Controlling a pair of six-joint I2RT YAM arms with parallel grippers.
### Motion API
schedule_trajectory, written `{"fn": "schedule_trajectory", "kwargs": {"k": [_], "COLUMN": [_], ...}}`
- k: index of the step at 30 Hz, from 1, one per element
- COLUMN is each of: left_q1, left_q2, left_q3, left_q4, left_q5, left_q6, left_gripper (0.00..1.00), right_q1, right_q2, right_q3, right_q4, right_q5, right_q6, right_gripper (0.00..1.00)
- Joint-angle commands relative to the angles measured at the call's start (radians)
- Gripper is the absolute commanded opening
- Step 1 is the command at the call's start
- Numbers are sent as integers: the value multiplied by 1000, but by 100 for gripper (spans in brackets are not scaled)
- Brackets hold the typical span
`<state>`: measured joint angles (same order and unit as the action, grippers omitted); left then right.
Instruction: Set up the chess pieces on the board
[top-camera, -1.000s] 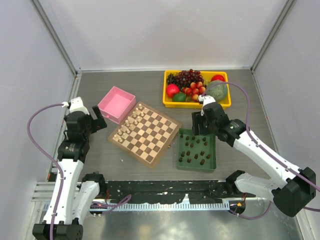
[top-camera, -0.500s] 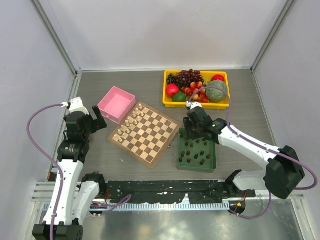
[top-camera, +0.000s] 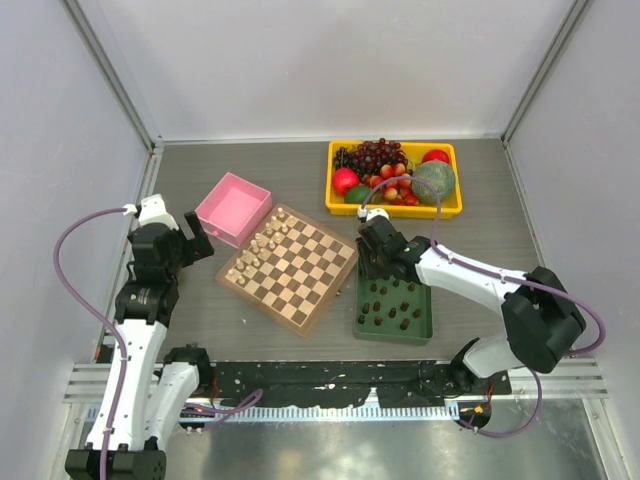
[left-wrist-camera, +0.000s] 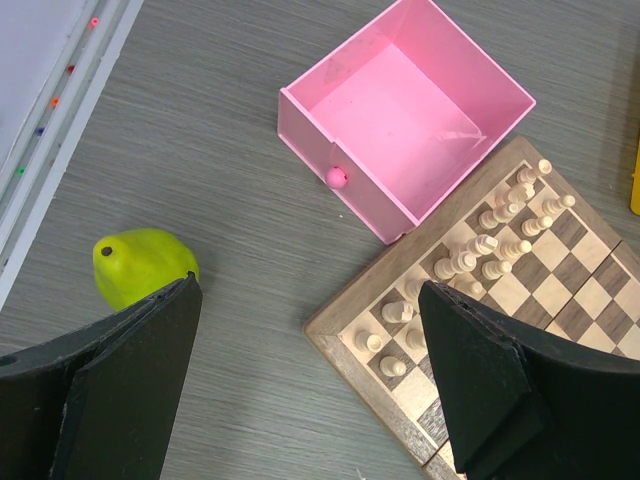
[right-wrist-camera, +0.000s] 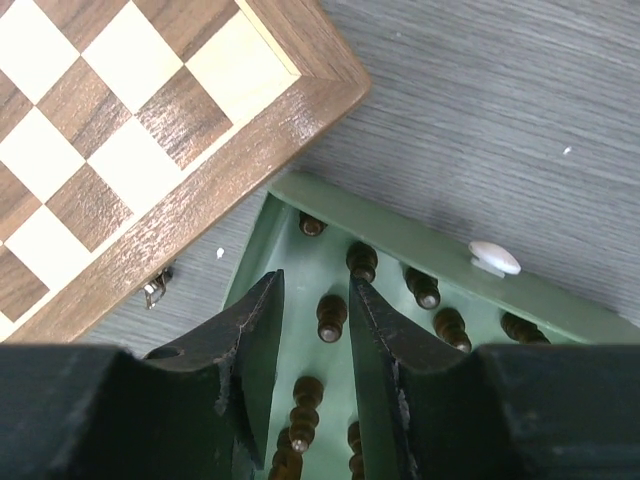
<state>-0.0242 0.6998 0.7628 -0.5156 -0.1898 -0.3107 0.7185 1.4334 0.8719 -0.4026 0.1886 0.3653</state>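
Right hand (right-wrist-camera: 314, 292) straddles one of the chess pieces (right-wrist-camera: 331, 318) in the green tray (right-wrist-camera: 420, 245)
We see its fingers narrowly apart, gripping nothing, at lower centre; the board (right-wrist-camera: 150, 120) fills the upper left, just beside the tray. The left hand (left-wrist-camera: 308, 300) hangs wide open and empty.

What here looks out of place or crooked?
A small yellow-green pear lies alone on the grey table near the pink square box, far from the yellow fruit crate. The wooden checkered chessboard also sits turned at an angle to the table's edges.
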Motion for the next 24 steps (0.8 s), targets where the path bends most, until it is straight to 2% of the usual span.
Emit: {"fn": "schedule_trajectory", "kwargs": {"k": [1,13,24], "left_q1": [3,3,4], "left_q2": [-6,1,4], "left_q3": [26,27,27], "left_q4": [19,19,19], "left_q5": [10,10,12], "left_q6": [-7,-7,-7], "left_gripper": [99,99,99], "right_q1": [10,16,21], "right_q2": [22,48,55], "right_q3": [38,3,-19], "right_q4": [79,165,171], "right_q5": [6,25,40], "right_q6": [-26,-34,-23], "right_gripper": [38,38,35]}}
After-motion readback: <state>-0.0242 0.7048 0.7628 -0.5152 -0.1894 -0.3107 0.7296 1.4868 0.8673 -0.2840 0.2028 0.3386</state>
